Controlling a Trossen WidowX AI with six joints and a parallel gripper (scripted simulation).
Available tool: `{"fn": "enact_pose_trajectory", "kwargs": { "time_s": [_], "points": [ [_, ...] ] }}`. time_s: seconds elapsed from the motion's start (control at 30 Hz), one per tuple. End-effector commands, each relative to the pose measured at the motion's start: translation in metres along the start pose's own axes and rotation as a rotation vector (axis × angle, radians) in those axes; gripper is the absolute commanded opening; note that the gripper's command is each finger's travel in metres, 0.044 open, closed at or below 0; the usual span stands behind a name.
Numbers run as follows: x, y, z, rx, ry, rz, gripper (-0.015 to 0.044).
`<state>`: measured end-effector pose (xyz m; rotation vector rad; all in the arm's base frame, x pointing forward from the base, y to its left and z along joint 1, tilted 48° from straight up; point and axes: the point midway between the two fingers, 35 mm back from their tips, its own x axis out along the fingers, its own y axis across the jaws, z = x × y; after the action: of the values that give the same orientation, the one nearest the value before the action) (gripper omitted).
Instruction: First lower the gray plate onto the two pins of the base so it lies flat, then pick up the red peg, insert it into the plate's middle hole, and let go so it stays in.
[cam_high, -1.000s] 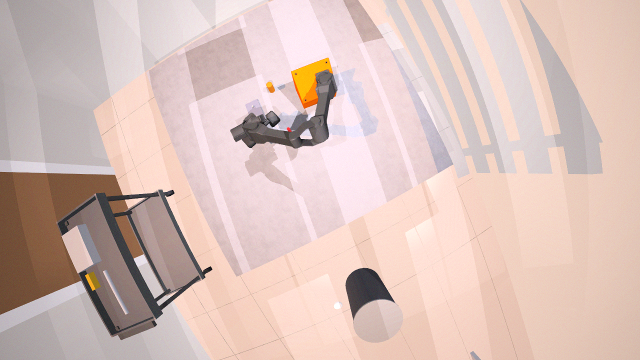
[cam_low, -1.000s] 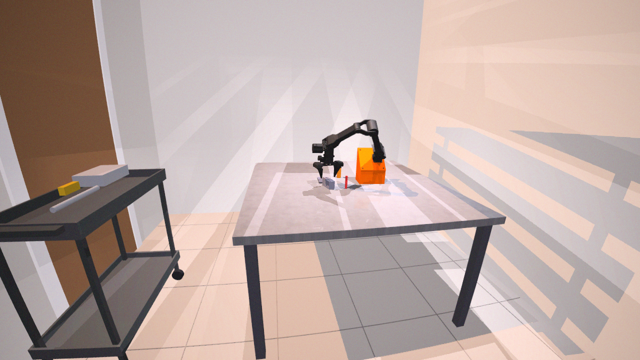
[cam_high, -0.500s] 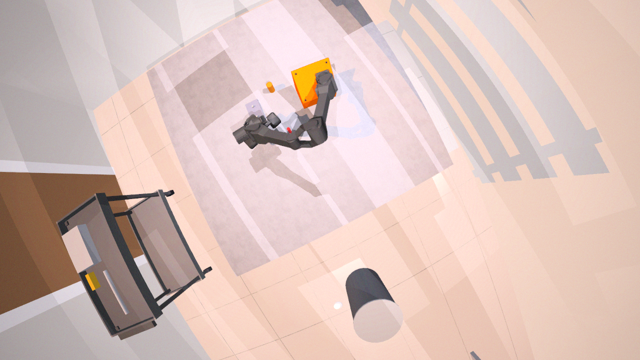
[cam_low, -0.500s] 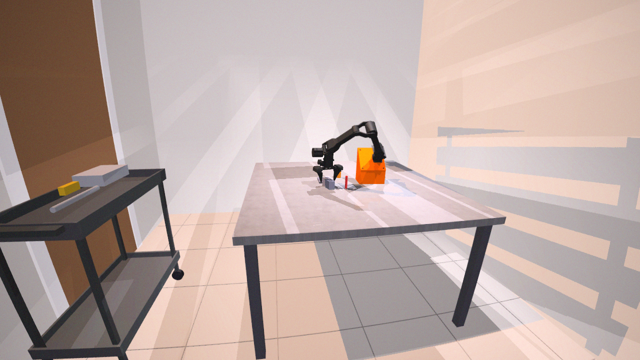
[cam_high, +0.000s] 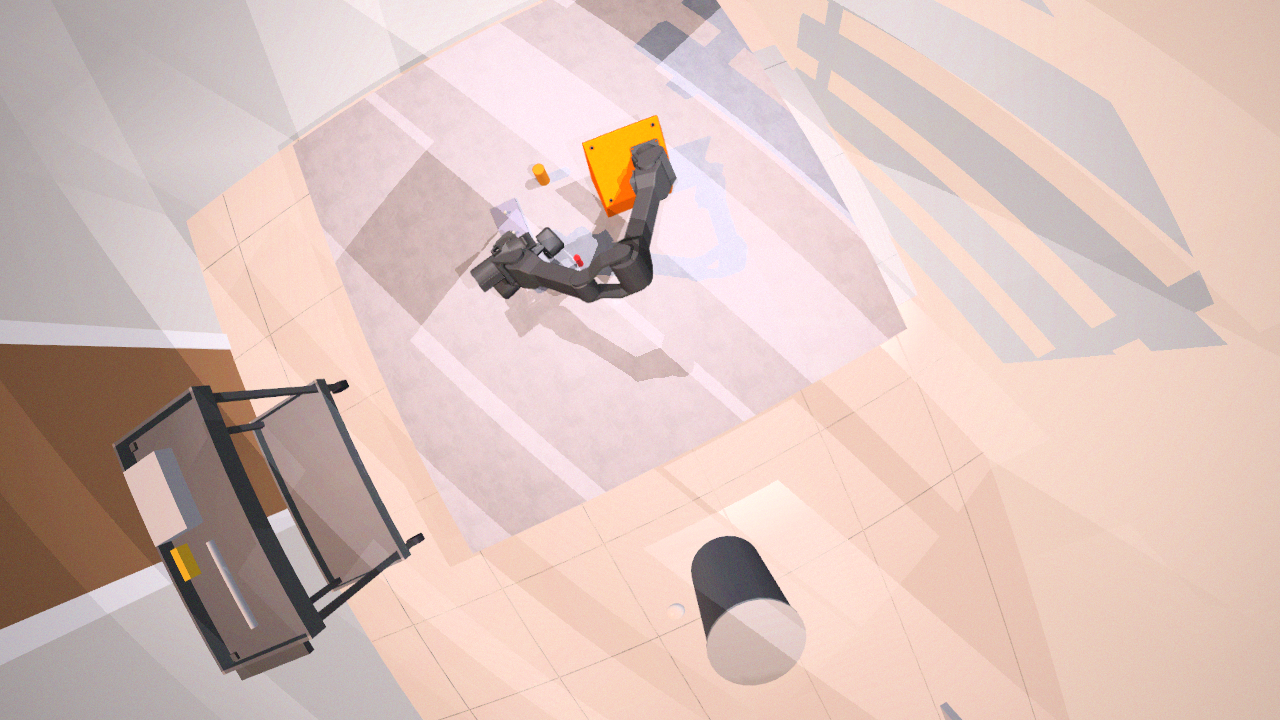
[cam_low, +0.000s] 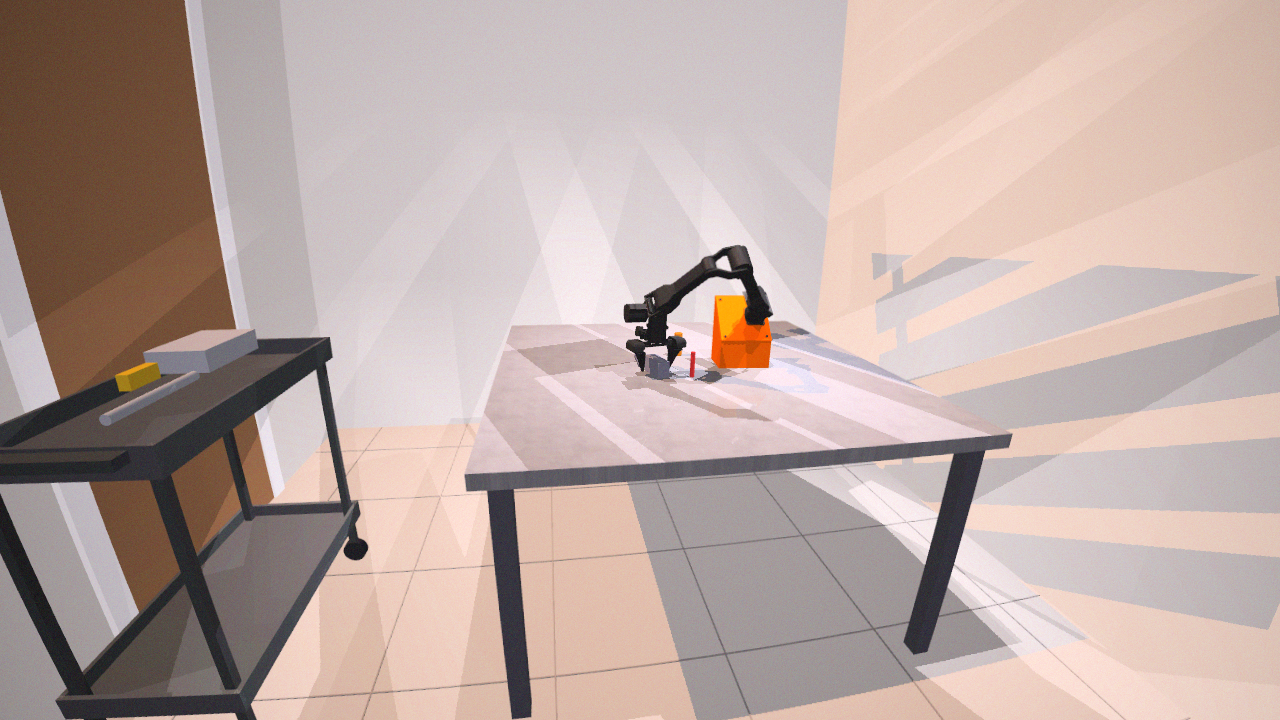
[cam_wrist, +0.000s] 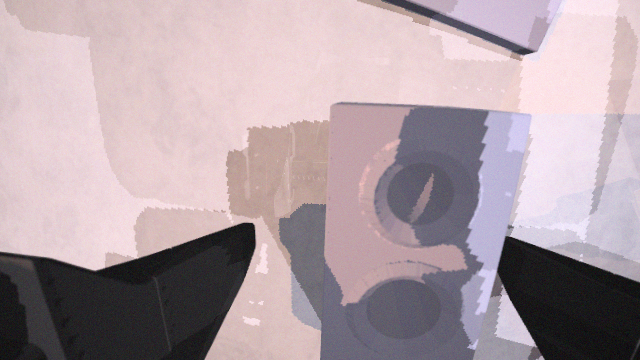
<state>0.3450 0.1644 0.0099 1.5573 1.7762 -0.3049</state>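
Observation:
My gripper (cam_low: 656, 365) (cam_wrist: 372, 241) is open and low over the table, its fingers on either side of the gray plate (cam_low: 659, 368) (cam_wrist: 350, 150). In the wrist view the plate is nearer the right finger, with a wider gap on the left. Two of its round holes show; its lower end is cut off. The gray base (cam_high: 508, 213) (cam_wrist: 495, 17) lies apart from the plate, beyond its far end. Its pins are out of the wrist view. The red peg (cam_high: 578, 260) (cam_low: 691, 365) stands upright beside the plate, outside the fingers. The arm hides the plate from above.
An orange box (cam_high: 617, 147) (cam_low: 741, 354) stands by the arm's foot on the table (cam_high: 537, 429) (cam_low: 716, 447). A small orange cylinder (cam_high: 540, 174) (cam_low: 678, 335) stands behind the gripper. A cart (cam_high: 255, 501) (cam_low: 241, 407) and a dark bin (cam_high: 733, 573) are off the table.

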Motion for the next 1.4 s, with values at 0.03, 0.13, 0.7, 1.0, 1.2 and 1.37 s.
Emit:
{"fn": "enact_pose_trajectory", "kwargs": {
  "time_s": [0.03, 0.13, 0.7, 1.0, 1.2, 1.37],
  "points": [
    [0.005, -0.005, 0.001, 0.013, -0.001, -0.011, 0.0387],
    [0.005, -0.005, 0.001, 0.013, -0.001, -0.011, 0.0309],
    [0.005, -0.005, 0.001, 0.013, -0.001, -0.011, 0.0078],
    [-0.002, -0.003, 0.002, 0.013, -0.003, -0.012, 0.0],
    [-0.019, 0.002, 0.005, 0.012, -0.009, -0.013, 0.0],
    [-0.034, 0.004, 0.006, 0.012, -0.012, -0.014, 0.0]
  ]
}}
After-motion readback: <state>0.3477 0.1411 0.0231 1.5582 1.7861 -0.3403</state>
